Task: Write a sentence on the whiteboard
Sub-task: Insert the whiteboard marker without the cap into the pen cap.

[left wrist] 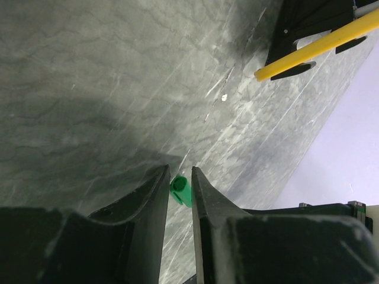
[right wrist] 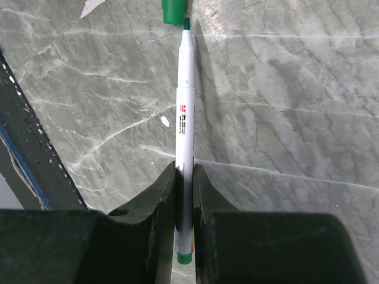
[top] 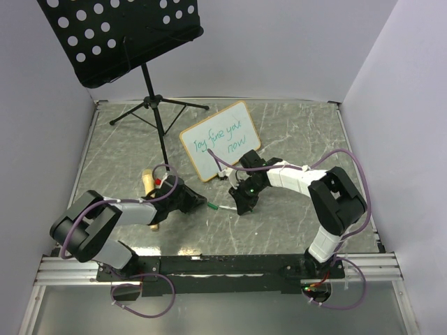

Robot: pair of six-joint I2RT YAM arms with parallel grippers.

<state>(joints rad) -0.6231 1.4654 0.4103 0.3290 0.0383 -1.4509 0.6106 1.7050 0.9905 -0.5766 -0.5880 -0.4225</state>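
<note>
The whiteboard (top: 220,139) leans upright mid-table, its tan frame around green handwriting. In front of it my right gripper (top: 241,206) (right wrist: 185,168) is shut on a white marker (top: 225,208) (right wrist: 185,112) with a green end, held by its rear half. The bare green tip points left at the green cap (top: 209,206) (left wrist: 180,190) (right wrist: 173,10). My left gripper (top: 200,203) (left wrist: 180,173) is part open at that cap, whose open mouth faces the marker. Tip and cap are a small gap apart and slightly out of line.
A black perforated music stand (top: 126,35) rises at the back left, its tripod legs (top: 157,105) spread on the grey marbled table (top: 293,132). A tan wooden piece (top: 148,183) lies beside my left arm. White walls enclose the table.
</note>
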